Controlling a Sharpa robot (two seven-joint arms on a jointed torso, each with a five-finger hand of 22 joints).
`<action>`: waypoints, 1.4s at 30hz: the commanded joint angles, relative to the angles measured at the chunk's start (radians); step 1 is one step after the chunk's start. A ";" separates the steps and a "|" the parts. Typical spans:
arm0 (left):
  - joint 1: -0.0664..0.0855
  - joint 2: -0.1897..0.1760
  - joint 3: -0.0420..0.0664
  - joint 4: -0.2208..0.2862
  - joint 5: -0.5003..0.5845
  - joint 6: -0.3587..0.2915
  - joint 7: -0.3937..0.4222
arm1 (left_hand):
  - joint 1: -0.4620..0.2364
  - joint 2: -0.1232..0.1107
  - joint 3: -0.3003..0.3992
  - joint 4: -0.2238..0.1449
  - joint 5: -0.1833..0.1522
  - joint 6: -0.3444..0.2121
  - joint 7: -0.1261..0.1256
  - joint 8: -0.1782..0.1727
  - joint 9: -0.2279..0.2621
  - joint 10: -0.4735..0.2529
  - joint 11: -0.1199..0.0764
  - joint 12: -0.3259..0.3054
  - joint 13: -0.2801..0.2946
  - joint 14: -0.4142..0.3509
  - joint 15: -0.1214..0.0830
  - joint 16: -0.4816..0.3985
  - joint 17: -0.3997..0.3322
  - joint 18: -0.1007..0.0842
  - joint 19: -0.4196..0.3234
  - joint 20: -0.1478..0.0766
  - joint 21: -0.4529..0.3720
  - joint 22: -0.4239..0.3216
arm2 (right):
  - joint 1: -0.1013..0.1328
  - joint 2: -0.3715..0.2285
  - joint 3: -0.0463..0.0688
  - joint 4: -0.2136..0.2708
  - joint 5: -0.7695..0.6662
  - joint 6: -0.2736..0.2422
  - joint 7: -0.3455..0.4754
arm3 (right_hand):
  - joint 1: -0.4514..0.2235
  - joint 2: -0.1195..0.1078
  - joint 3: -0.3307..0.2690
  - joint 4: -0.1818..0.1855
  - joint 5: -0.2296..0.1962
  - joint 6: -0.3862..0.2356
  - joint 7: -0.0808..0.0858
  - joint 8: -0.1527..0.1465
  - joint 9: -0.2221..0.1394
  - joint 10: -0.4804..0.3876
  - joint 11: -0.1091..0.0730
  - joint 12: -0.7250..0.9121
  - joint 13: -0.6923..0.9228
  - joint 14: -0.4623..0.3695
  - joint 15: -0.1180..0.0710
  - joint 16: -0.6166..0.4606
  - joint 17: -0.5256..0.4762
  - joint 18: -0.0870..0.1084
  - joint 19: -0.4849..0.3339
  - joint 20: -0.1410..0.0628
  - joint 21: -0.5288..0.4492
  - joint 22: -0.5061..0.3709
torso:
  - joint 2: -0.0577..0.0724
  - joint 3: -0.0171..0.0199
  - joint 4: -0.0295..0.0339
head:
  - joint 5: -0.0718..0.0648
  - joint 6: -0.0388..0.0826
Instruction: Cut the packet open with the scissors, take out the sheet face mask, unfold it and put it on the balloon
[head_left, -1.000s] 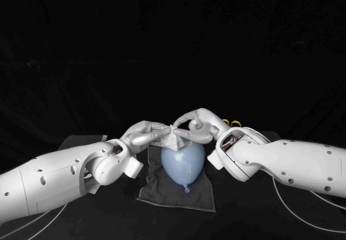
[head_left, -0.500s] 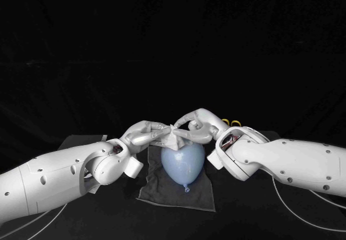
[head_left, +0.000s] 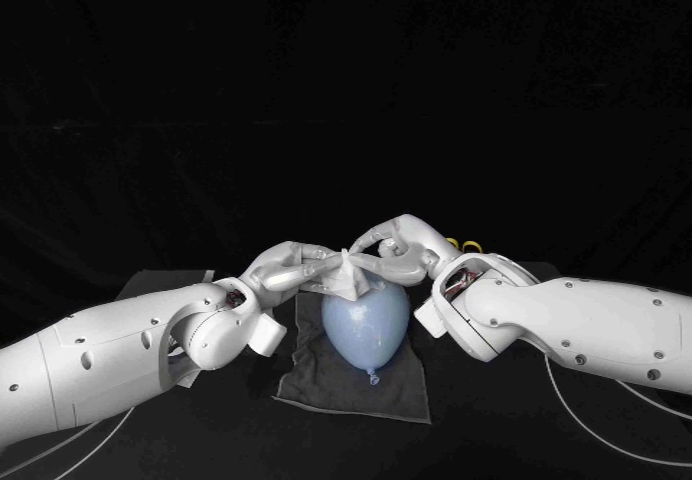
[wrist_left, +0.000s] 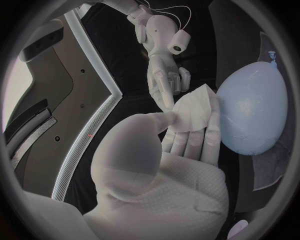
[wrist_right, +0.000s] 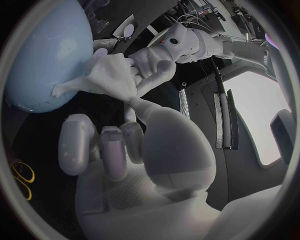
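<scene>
A pale blue balloon (head_left: 364, 325) lies on a dark grey cloth (head_left: 346, 388), knot toward me. Just above its far end, a folded white sheet face mask (head_left: 346, 269) hangs between my two hands. My left hand (head_left: 294, 268) pinches one side of the mask (wrist_left: 195, 108) between thumb and fingers. My right hand (head_left: 402, 250) arches over from the other side, its thumb on the mask's (wrist_right: 107, 76) opposite corner and its other fingers curled. The balloon (wrist_left: 253, 111) sits right beside the mask. Yellow scissors handles (head_left: 464, 244) peek out behind my right wrist.
The cloth lies on the black table (head_left: 476, 430), running from under both hands toward me. White cables (head_left: 606, 420) trail under my right arm. The scissors (wrist_right: 25, 181) lie close to my right wrist.
The mask has spread slightly wider between the two hands. Both arms and the balloon stay in place.
</scene>
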 joint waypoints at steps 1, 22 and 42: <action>0.001 0.002 0.001 0.003 -0.001 0.020 0.005 | 0.007 -0.003 -0.001 -0.002 0.003 0.001 0.005 0.003 0.002 0.001 0.002 -0.003 -0.001 -0.009 0.000 0.000 0.001 0.016 -0.003 0.001 0.002 0.001 | 0.000 0.000 0.000 0.000 0.001 -0.020 0.015 | 0.013 0.012 0.005 -0.008 0.000 0.007 -0.004 0.009 0.005 0.029 -0.011 0.007 0.165 0.104 -0.010 0.004 0.263 0.013 0.002 -0.007 0.009 0.188 | 0.000 -0.0001 -0.0001 | -0.001 0.000; 0.001 0.003 0.001 0.003 0.034 0.062 0.011 | -0.027 -0.100 -0.058 -0.011 0.002 -0.006 0.018 0.002 0.010 -0.016 0.012 -0.004 -0.001 -0.019 0.008 -0.003 0.004 0.015 -0.013 0.008 -0.001 0.000 | 0.000 0.003 0.000 0.009 -0.082 0.001 -0.033 | 0.017 0.017 0.066 -0.055 0.000 0.032 -0.018 0.073 0.043 0.050 -0.025 0.039 0.184 0.104 -0.023 0.004 0.263 0.008 0.011 -0.021 0.033 0.194 | 0.000 -0.0002 -0.0007 | -0.001 -0.001; 0.002 0.001 0.001 -0.007 0.136 0.114 -0.044 | -0.225 -0.121 -0.295 0.222 0.003 0.034 0.005 -0.029 0.000 0.016 -0.002 0.011 0.004 -0.004 -0.004 0.016 0.027 0.018 -0.004 0.010 0.004 0.000 | -0.001 -0.003 0.001 0.013 -0.102 -0.006 -0.030 | 0.009 0.015 0.074 -0.059 0.000 0.031 -0.020 0.080 0.048 0.051 -0.026 0.042 0.186 0.104 -0.024 0.004 0.263 0.008 0.011 -0.022 0.032 0.194 | 0.000 0.0000 -0.0003 | -0.002 0.002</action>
